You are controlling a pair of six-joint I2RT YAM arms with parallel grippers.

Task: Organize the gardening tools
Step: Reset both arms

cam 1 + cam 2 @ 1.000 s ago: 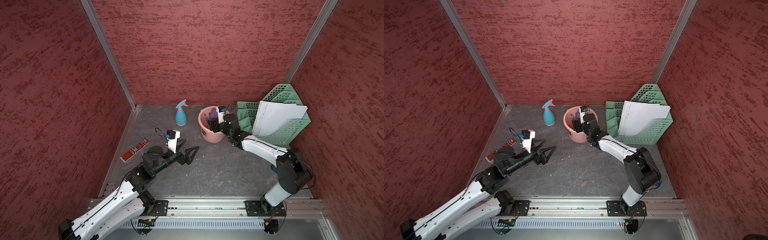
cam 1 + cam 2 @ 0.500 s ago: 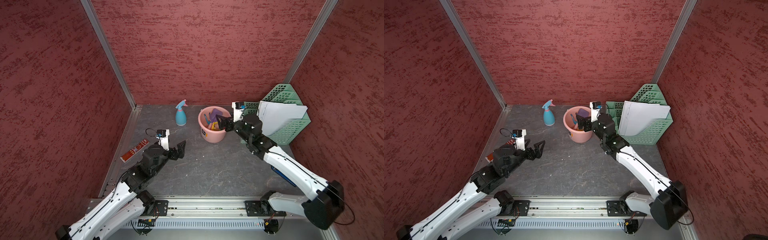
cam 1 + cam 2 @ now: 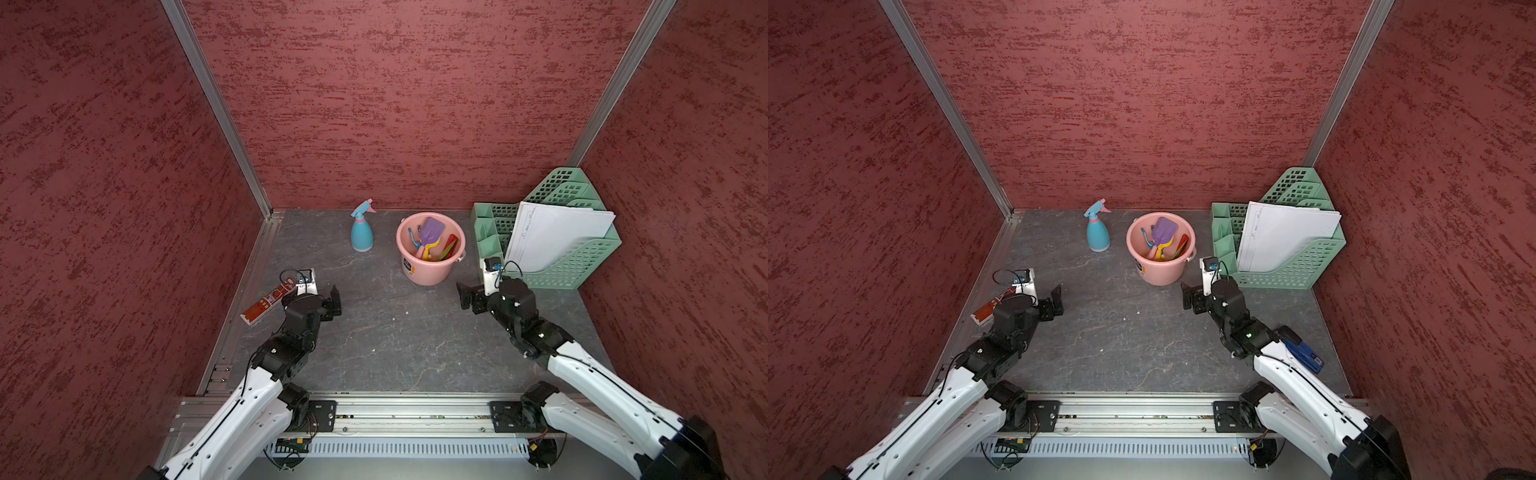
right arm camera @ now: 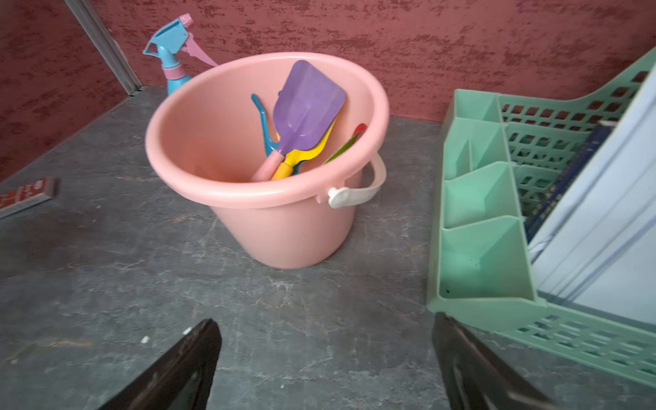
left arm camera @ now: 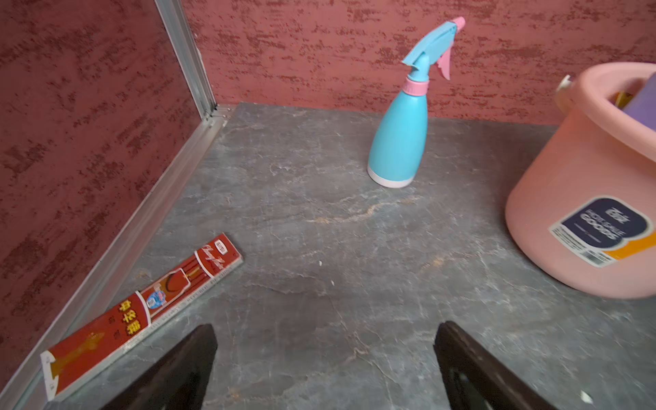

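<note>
Place: we read this as a robotics lab test cell.
Walls: we see red textured wall panels [image 3: 395, 104] joined by bare aluminium corner posts [image 3: 215, 104].
Base: we see white robot arms [image 3: 249, 399] bolted to an aluminium rail [image 3: 415, 411] edging a grey stone-patterned tabletop [image 3: 395, 340].

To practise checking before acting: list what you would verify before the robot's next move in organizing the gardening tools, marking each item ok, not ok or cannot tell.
1. Left end effector open, empty: ok.
2. Right end effector open, empty: ok.
3. Pink bucket upright: ok.
4. Purple scoop, yellow shovel, blue claw inside bucket: ok.
5. Red spade and green trowel seated in bucket: cannot tell, rim hides most.
6. Spray bottle put away: not ok, stands beside the bucket, apart.
</note>
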